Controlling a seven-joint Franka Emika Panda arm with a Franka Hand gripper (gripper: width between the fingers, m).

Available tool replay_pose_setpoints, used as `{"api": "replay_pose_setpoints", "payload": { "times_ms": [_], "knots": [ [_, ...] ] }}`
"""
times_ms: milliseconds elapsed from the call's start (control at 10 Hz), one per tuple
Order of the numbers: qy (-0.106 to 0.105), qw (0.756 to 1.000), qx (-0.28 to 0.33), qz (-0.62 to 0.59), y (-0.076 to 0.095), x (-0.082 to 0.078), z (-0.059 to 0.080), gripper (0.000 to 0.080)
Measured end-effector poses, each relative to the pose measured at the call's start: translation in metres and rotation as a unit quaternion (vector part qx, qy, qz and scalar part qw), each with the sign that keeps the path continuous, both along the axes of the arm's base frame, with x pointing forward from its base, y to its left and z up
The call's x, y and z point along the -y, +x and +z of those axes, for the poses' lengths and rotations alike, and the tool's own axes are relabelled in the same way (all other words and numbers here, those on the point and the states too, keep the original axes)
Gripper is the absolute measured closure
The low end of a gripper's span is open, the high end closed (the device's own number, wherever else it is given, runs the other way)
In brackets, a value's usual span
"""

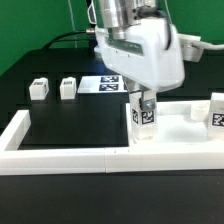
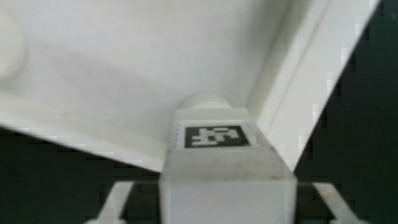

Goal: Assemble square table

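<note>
Square table slab [image 1: 185, 130], smooth white plastic, gripper [image 1: 145, 103] seemingly pinching blocky leg [image 1: 143, 118]

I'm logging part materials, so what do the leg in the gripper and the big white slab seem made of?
The leg looks like rigid matte white plastic: smooth even faces and a rounded tip, with a printed-looking black-and-white tag. The slab seems to be the same plastic: uniform white with a faint sheen. Looks alone can't confirm either.

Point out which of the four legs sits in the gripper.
The upright leg at the square table's corner, clamped by the gripper. Two free legs stand at the exterior view's left, one at its right edge.
</note>
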State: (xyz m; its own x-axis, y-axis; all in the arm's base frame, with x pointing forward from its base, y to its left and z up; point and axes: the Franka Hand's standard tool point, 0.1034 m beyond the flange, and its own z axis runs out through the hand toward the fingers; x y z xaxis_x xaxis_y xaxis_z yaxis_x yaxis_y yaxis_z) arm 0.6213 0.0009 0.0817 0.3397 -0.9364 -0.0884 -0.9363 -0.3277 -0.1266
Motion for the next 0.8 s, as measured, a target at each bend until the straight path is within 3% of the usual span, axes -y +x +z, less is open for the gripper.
{"api": "replay_pose_setpoints", "payload": {
  "times_ms": [200, 500, 600, 700, 800],
  "knots": [
    [0.041, 0.985, -0.013, -0.167, 0.0001, 0.0012, -0.0009, 0.0509],
    [0.042, 0.981, -0.016, -0.190, 0.0004, -0.0009, -0.0014, 0.0509],
    [0.039, 0.984, -0.015, -0.176, 0.0005, -0.0012, -0.0012, 0.0347],
    [0.015, 0.998, -0.002, -0.060, 0.0026, -0.0020, 0.0009, 0.0223],
    [-0.003, 0.999, 0.008, 0.043, 0.0032, -0.0053, 0.0013, 0.0223]
  ]
}}
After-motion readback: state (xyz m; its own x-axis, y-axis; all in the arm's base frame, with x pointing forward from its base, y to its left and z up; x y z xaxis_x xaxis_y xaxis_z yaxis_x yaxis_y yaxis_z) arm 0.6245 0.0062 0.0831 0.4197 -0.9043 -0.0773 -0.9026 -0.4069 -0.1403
